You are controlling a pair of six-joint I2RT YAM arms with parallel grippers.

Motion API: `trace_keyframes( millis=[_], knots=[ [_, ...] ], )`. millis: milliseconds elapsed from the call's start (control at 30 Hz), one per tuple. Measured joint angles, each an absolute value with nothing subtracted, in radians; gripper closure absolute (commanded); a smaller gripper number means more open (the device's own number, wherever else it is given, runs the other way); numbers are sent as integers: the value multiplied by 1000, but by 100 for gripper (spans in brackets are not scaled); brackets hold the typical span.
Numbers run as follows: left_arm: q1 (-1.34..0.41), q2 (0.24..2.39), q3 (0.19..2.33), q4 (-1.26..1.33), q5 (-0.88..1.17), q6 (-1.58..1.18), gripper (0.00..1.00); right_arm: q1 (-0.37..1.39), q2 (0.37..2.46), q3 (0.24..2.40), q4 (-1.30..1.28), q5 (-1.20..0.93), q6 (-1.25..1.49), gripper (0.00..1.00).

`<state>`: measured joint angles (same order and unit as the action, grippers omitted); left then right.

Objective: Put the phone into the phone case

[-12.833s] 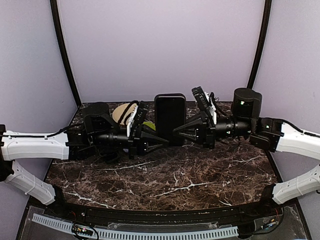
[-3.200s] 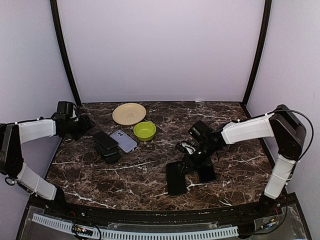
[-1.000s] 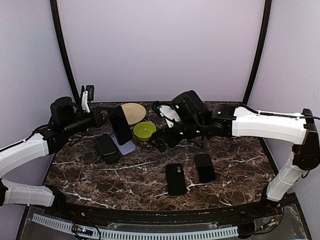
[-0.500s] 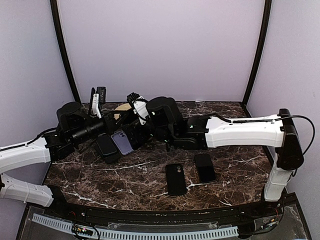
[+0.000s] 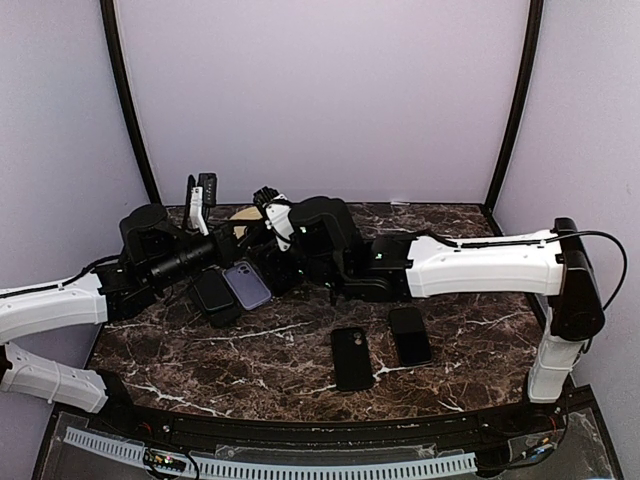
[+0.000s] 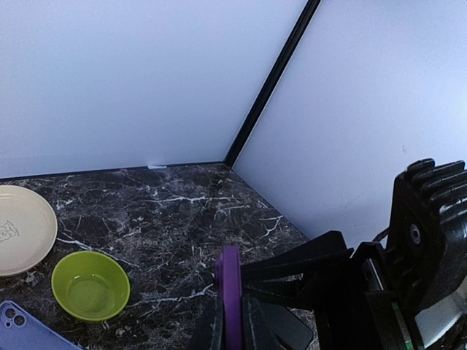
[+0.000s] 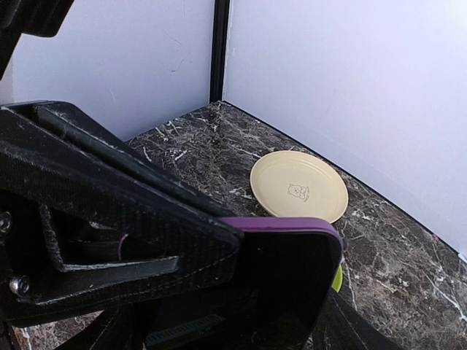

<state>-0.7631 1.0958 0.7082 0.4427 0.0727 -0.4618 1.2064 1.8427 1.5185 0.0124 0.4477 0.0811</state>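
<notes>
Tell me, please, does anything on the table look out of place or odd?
Nothing looks spilled or damaged. One oddity: the phone pinched in the left gripper shows a purple rim, as if already cased, while the lavender phone case lies on the table beside another black phone.

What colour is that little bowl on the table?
The bowl is lime green, best seen in the left wrist view.

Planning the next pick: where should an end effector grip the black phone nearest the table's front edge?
Likely across the black phone's two long edges, from straight above: it lies flat, its width is the shorter span, bare table shows on both sides, and the neighbouring phone lies apart.
</notes>
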Motion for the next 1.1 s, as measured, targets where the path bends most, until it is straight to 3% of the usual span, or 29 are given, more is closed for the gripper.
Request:
trace_keyframes(
  millis=[67,133,167,200,267,300,500,567,833,900,933,1000,1100],
  knots=[
    [-763,1096,708,444,73,-466,100,1205,1843,1518,13,445,80,52],
    [-763,1096,708,445,72,-470,100,1202,1842,1518,13,437,80,59],
    [-763,1096,708,445,72,-473,100,1201,1842,1518,13,434,79,56],
    [-763,1096,708,445,72,-475,100,1200,1842,1517,14,429,78,46],
    [-762,1097,708,445,73,-481,100,1196,1839,1514,16,419,73,8],
    [-762,1098,708,446,75,-483,100,1195,1838,1512,16,416,70,2],
    [-771,1100,710,455,113,-491,100,1174,1837,1491,20,419,67,2],
    [-771,1100,711,455,117,-491,100,1174,1836,1485,27,418,69,8],
    [-773,1106,718,463,131,-493,100,1178,1826,1469,45,382,73,49],
    [-774,1109,722,462,134,-493,82,1178,1823,1468,39,382,75,62],
    [-775,1112,725,459,134,-493,63,1178,1821,1468,35,382,78,66],
    [-777,1117,738,439,139,-482,40,1176,1813,1468,-3,394,99,71],
    [-780,1122,775,393,142,-461,26,1148,1789,1449,-88,426,159,74]
  ],
)
